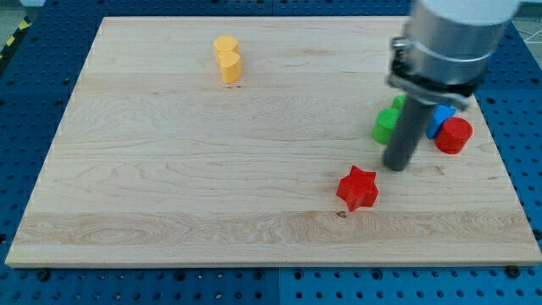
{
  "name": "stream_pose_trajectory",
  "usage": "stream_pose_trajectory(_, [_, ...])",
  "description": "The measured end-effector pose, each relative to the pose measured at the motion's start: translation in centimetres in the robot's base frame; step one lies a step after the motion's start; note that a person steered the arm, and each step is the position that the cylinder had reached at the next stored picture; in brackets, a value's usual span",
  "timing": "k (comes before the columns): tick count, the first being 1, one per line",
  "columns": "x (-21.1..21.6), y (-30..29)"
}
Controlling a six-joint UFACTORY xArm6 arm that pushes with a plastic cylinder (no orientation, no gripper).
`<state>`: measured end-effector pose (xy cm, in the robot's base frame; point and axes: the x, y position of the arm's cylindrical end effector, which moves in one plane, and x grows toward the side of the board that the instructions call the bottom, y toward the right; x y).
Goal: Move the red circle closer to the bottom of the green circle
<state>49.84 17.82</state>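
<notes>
wooden worktop (169, 169) on blue pegboard. you have no hand, only my tip (395, 167), below the green circle (386, 127). red circle (454, 135) sits at its right, past a blue block (440, 119); the move remains undone.

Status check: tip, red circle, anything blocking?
My tip just below green circle. Red circle right of rod, beside blue block. Red star nearby.

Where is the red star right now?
The red star sits alone on the board near the view's bottom, right of the middle. My tip is just up and right of it, not touching.
</notes>
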Motion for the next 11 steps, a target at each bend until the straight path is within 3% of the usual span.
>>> stream_pose_trajectory(2, [-0.5, 15.0])
stream_pose_trajectory(3, [-3.9, 15.2])
stream_pose_trajectory(5, [-5.2, 10.5])
stream_pose_trajectory(7, [-5.1, 9.8])
stream_pose_trajectory(11, [2.8, -0.8])
